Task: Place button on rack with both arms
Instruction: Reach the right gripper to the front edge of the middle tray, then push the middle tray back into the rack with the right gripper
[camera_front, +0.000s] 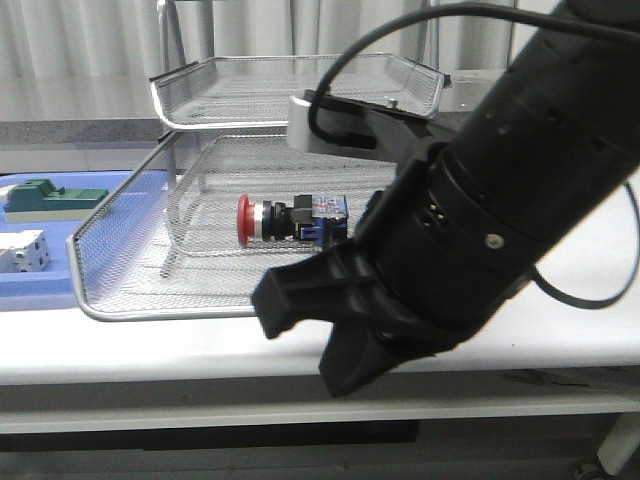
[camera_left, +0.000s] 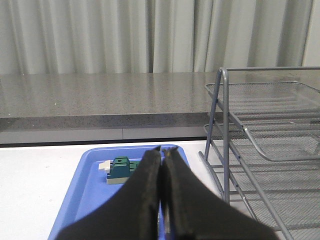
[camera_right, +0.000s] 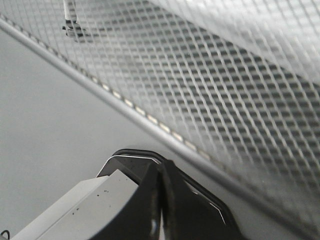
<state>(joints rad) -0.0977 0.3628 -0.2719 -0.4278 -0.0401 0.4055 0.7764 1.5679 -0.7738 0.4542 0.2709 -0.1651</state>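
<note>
The bulky black right arm (camera_front: 500, 190) reaches low across the front view, its black two-finger gripper (camera_front: 310, 335) (jaws pressed together); the left gripper (camera_left: 161, 200) likewise closed.

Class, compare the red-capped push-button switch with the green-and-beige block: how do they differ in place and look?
The red-capped push-button switch lies on its side in the silver wire-mesh rack's pulled-out tray; the green-and-beige block sits in the flat blue plastic tray. The switch is round-capped and multicoloured; the block is boxy. Neither is held by a gripper.

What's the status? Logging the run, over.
Both grippers shut, empty: left gripper, right gripper. Button lying in the rack's pulled-out tray. Nothing blocking.
</note>
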